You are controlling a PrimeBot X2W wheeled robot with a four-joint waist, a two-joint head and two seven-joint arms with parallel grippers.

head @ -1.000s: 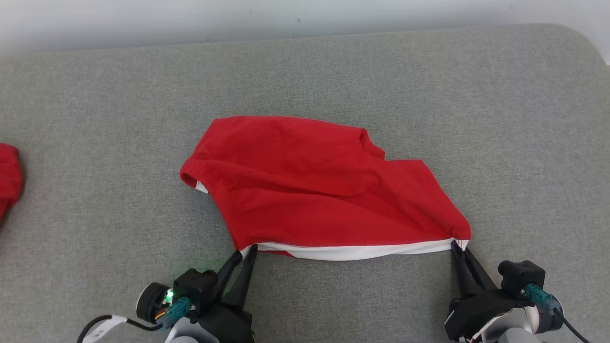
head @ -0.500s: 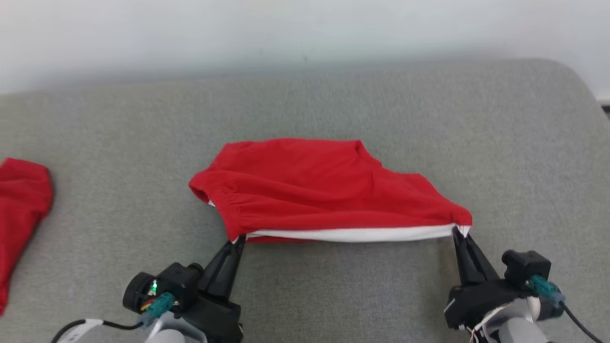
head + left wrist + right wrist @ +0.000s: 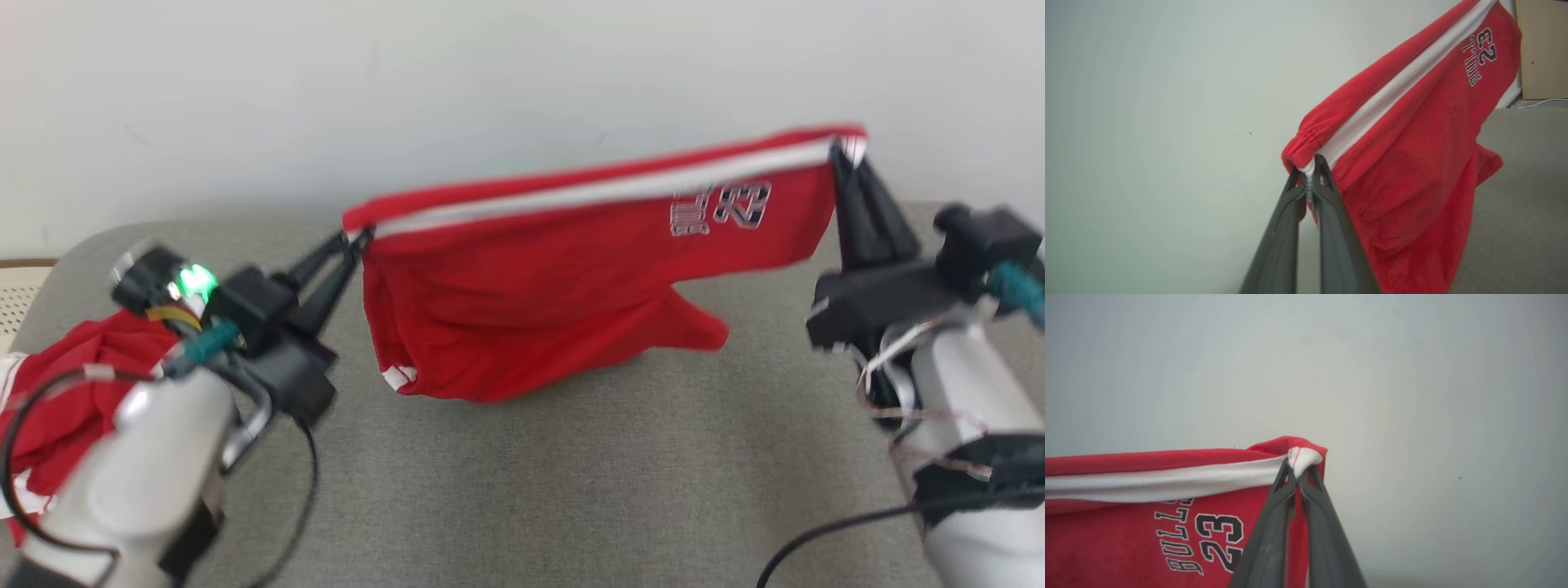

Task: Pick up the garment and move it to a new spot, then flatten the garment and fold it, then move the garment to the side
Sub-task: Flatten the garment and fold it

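The garment point(image 3: 563, 269) is a pair of red shorts with a white side stripe and a printed number. It hangs in the air above the grey cushion point(image 3: 571, 490), stretched between my two grippers, its lower edge touching the cushion. My left gripper point(image 3: 359, 237) is shut on the garment's left corner, at the gathered waistband point(image 3: 1306, 151). My right gripper point(image 3: 841, 151) is shut on the right corner, held higher. In the right wrist view the dark fingers pinch the white stripe's end point(image 3: 1302, 457), with the print point(image 3: 1204, 539) just below.
A second red and white garment point(image 3: 65, 408) lies crumpled at the cushion's left end, partly behind my left forearm. A pale wall point(image 3: 490, 82) rises behind the cushion. A beige panel point(image 3: 1541, 49) stands at the far right in the left wrist view.
Both grippers have lifted the garment off the cushion, the right higher than the left, so it now hangs stretched. The left gripper closed on its corner. The head camera tilted up.
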